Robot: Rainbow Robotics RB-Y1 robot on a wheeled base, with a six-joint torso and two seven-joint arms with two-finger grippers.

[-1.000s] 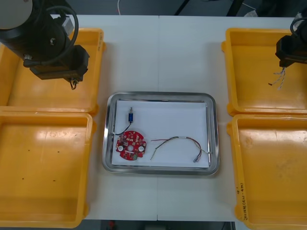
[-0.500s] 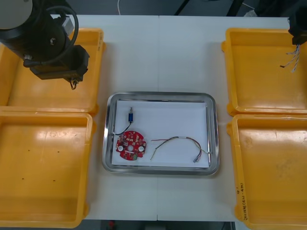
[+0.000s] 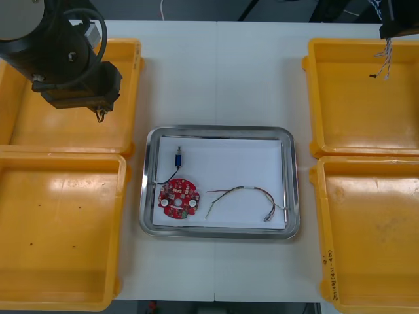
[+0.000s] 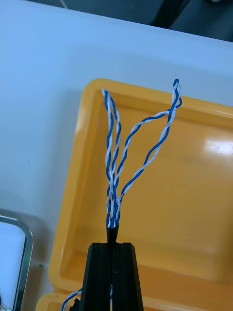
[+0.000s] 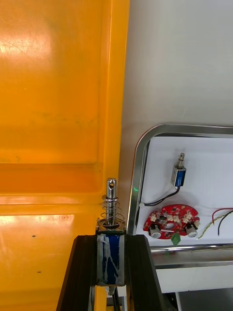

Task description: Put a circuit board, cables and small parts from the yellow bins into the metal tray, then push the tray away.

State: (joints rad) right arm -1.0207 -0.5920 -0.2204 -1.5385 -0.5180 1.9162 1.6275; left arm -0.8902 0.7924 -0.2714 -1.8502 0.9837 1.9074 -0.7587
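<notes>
Count: four yellow bins (image 3: 65, 229), two per side; one metal tray (image 3: 219, 129) between them; one round red circuit board (image 3: 178, 199); two small metal parts; two cables.

Tray: shiny rim, rounded corners, white inside. It holds the circuit board at its near left, a blue-bodied small metal part (image 3: 177, 159) with a thin black lead (image 3: 167, 178) curving toward the board, and a loose red and yellow cable (image 3: 242, 193).

Left end effector (image 5: 110, 240), above the far left bin by its inner wall, pinches the other small metal part (image 5: 111, 206), blue with a spring and pin.

Right end effector (image 4: 111, 248), over the far right bin's far edge, is clamped on a twisted blue and white cable (image 4: 113, 209), its looped strands hanging free.

Bare table (image 3: 219, 72) borders the tray on all sides.
</notes>
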